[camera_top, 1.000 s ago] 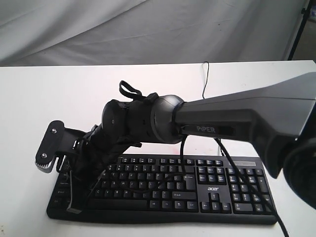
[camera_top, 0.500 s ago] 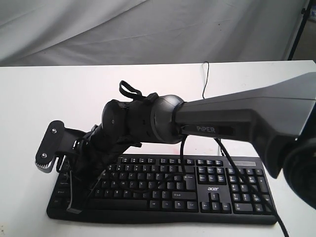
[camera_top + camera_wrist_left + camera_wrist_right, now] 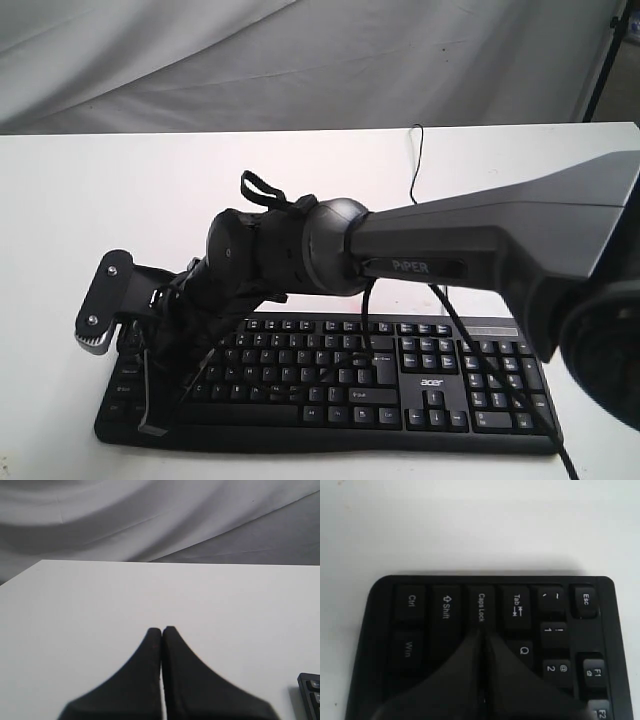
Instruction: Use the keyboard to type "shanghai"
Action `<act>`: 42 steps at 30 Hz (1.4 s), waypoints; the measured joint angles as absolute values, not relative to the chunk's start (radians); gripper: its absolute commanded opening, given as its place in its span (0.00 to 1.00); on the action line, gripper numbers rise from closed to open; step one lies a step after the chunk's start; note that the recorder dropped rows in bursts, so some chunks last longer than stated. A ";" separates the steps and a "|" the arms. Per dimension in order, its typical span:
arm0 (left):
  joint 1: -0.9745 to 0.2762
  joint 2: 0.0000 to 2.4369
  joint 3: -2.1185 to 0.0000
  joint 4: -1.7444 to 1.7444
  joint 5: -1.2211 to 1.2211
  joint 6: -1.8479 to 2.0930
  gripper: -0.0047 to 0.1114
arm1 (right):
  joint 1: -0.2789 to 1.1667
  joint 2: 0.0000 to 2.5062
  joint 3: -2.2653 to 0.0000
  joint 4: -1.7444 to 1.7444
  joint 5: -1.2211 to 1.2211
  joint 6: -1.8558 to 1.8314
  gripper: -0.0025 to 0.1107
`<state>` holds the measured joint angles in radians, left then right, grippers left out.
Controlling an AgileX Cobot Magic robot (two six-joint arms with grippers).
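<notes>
The black keyboard (image 3: 420, 375) with white-lettered keys and an "acer" logo lies along the near edge of the white table. My right arm reaches across it to its left end. My right gripper (image 3: 150, 426) points down there, shut and empty. In the right wrist view the closed tips (image 3: 482, 633) sit just past the Caps Lock key (image 3: 481, 605), beside Q (image 3: 524, 650); the key under them is hidden. My left gripper (image 3: 161, 629) is shut with nothing in it, above bare table, with a keyboard corner (image 3: 310, 692) off to one side.
The keyboard's thin black cable (image 3: 415, 165) runs back across the white table (image 3: 120, 190). A grey cloth backdrop (image 3: 300, 60) hangs behind it. A dark stand leg (image 3: 600, 70) shows at the far right. My right arm's own cable (image 3: 470, 350) drapes over the number pad.
My right arm has sunk slightly over the keyboard's left end. Its gripper stays shut at about the same spot.
</notes>
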<state>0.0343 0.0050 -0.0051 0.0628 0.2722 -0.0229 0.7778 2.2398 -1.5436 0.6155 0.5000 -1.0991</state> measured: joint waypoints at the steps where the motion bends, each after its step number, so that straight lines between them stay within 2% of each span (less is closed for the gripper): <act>1: 0.034 0.005 -0.005 0.063 0.272 -0.023 0.05 | 0.778 2.240 -1.544 0.615 0.499 -1.099 0.02; 42: 0.034 0.005 -0.005 0.063 0.272 -0.023 0.05 | 0.778 2.226 -1.528 0.617 0.475 -1.096 0.02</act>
